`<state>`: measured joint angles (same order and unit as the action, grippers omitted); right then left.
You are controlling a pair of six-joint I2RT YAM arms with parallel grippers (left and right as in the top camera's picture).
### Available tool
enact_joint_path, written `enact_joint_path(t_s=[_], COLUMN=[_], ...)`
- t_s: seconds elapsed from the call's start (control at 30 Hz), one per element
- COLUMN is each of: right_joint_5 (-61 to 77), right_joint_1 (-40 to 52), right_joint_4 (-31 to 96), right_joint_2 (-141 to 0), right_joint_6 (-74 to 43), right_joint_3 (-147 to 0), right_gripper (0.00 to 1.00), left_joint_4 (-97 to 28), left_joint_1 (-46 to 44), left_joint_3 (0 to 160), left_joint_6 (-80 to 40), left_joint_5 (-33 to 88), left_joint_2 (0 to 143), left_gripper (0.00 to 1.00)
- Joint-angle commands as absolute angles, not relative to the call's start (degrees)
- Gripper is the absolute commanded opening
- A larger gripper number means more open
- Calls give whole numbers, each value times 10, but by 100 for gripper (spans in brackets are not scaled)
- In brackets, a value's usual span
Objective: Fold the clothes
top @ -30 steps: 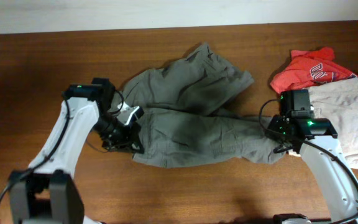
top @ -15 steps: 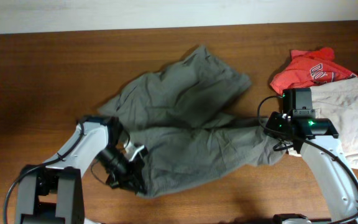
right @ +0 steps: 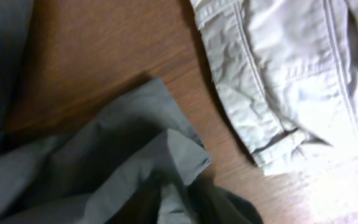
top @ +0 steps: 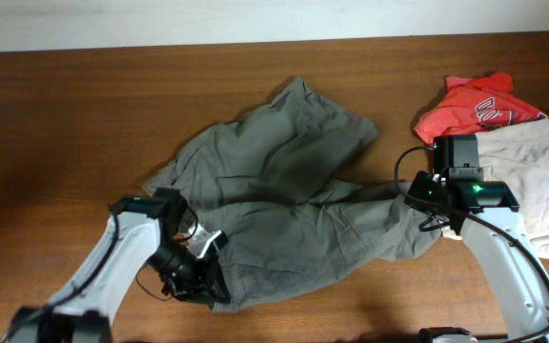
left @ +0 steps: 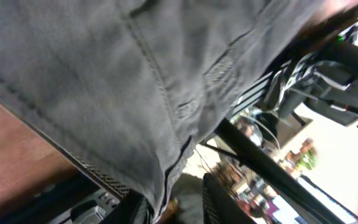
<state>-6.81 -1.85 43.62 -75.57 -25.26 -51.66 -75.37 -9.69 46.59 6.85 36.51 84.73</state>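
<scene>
1. The shorts lie spread and wrinkled on the table, stretched between my two hands. One long band of cloth runs from hand to hand. A second wide part fans away from both hands toward the far edge.
2. My left hand sits at the near corner of that band, with its tips over the edge of the cloth.
3. In the left wrist view, my fingers stand apart. The stitched hem of the shorts hangs down between them with a clear gap beside it, so nothing is clamped there. Above the fingers, grey cloth fills most of the view.
4. My right hand is at the other end of the band, over the tip of the cloth.
5. In the right wrist view, a bunched fold of the shorts sits between my dark fingers. That part is dim and blurred. I cannot tell whether the fingers press the fold or only stand around it.
6. Ahead of those fingers, a loose corner of the shorts lies flat on bare wood.
7. The beige shorts lie just beside my right hand, on its outer side. Their hem is near the grey corner but apart from it, with wood between.
8. The red shirt lies beyond my right hand, toward the far edge, touching the beige shorts.
</scene>
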Motion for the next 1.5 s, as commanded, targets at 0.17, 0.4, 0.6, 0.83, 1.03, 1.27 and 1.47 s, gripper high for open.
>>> enact_joint_path(t_s=[0.17, 0.4, 0.6, 0.83, 1.03, 1.27, 1.47], right_joint_5=[-17, 40, 179, 237, 236, 236, 240], right_joint_1=[-23, -23, -22, 11, 98, 162, 211], right_joint_4=[432, 449, 460, 492, 493, 504, 519], right_joint_2=[-750, -750, -751, -750, -750, -753, -788], right_joint_6=[-209, -192, -161, -117, -86, -86, -62], right_joint_3=[-556, -592, -592, -592, -592, -592, -582], right_gripper=[33, 35, 35, 43, 49, 56, 48], left_joint_4=[-695, -616, -515, -429, -372, -308, -243], left_joint_1=[-98, -98, -85, -26, -14, -7, 5], left_joint_3=[547, 550, 550, 550, 550, 550, 550], left_joint_6=[0, -95, -177, -188, -184, -174, -162], left_joint_5=[251, 161, 36, 66, 68, 0, -13], left_joint_2=[754, 749, 754, 821, 921, 953, 1001], left_gripper=[29, 20, 27, 27, 43, 50, 25])
